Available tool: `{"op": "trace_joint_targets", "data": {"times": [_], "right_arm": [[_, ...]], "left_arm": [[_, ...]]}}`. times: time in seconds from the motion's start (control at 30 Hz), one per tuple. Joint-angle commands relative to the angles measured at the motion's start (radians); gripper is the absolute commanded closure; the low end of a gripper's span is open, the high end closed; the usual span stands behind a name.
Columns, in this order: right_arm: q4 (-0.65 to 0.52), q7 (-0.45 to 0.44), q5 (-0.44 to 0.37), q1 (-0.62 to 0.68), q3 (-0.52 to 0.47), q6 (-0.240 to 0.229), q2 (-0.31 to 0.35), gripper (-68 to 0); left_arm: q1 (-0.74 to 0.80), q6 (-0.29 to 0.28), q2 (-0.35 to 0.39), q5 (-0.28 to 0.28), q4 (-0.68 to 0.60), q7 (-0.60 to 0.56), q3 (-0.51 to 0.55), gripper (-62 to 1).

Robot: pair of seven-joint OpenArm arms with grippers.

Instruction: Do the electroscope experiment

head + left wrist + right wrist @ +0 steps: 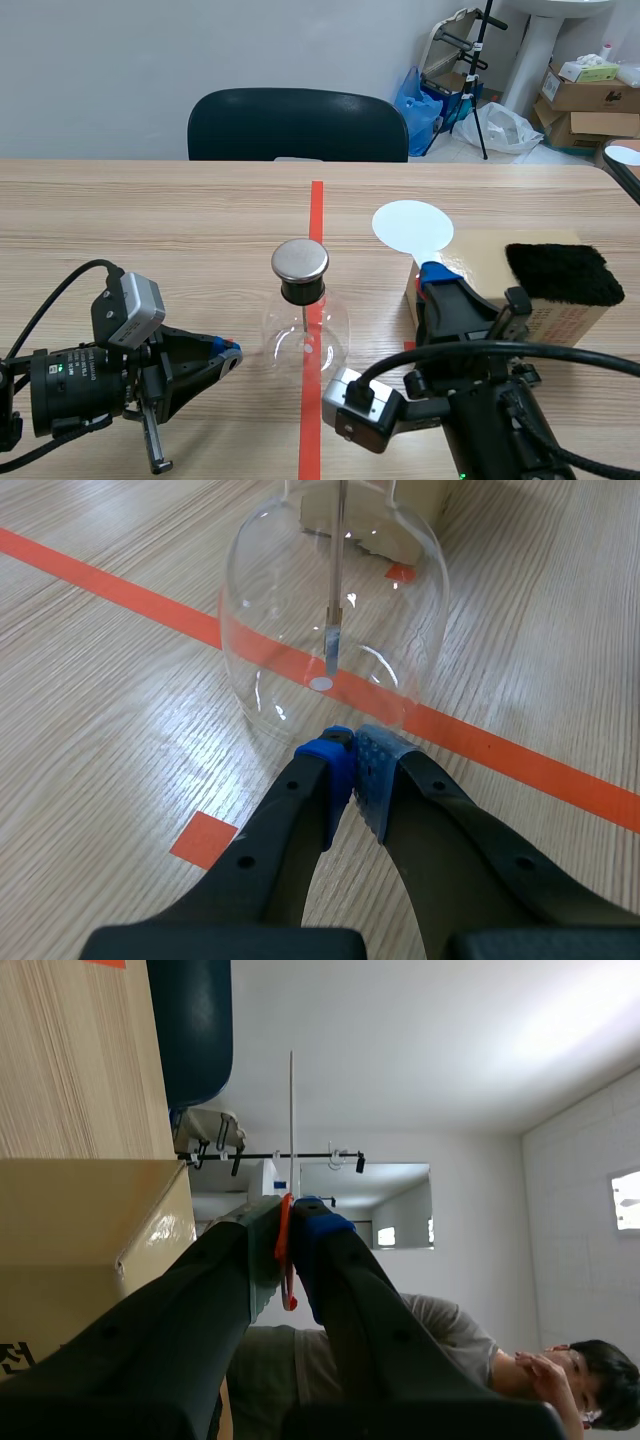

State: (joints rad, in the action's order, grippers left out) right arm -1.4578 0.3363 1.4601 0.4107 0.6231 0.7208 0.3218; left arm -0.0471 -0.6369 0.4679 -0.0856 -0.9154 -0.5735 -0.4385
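Stage check, going across the scene: lower left, the left gripper (228, 355) lies low over the pale wood-grain table (150, 220), jaws pressed together on nothing, blue tips pointing at the clear round glass electroscope flask (305, 335). In its wrist view the closed tips (352, 755) sit just short of the glass wall, and I can't tell if they touch. The flask stands dead centre on the orange-red tape line (316, 210), with its round silver metal cap (300, 260) on a black stopper and a thin metal rod (335, 630) hanging inside. Right of centre, the right gripper (440, 275) points roughly level, pinching the thin orange handle (284, 1250) of a flat white round disc (412, 227), which stands above the near corner of the tan cardboard box (560, 320). A black fuzzy rectangular pad (565, 272) lies on the box top, right of the disc. My read: the disc is picked up, so charging comes next, rubbing it on the pad and then bringing it left to the cap. That needs a gentle approach, since the flask looks tippy. There's plenty of bare wood in the upper left; the right side is tighter, with the box near the table's right edge.
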Motion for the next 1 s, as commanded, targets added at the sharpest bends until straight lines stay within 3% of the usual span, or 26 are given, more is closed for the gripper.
{"op": "trace_joint_targets", "data": {"times": [0.0,0.97], "right_arm": [[-0.014,0.016,0.001,-0.009,-0.003,0.011,0.005,-1.1],[-0.014,0.043,0.001,-0.009,-0.003,0.011,0.005,-1.1]], "left_arm": [[-0.003,-0.002,-0.007,0.014,-0.019,-0.013,0.001,-1.7],[-0.003,-0.002,-0.007,0.014,-0.019,-0.013,0.001,-1.7]]}}
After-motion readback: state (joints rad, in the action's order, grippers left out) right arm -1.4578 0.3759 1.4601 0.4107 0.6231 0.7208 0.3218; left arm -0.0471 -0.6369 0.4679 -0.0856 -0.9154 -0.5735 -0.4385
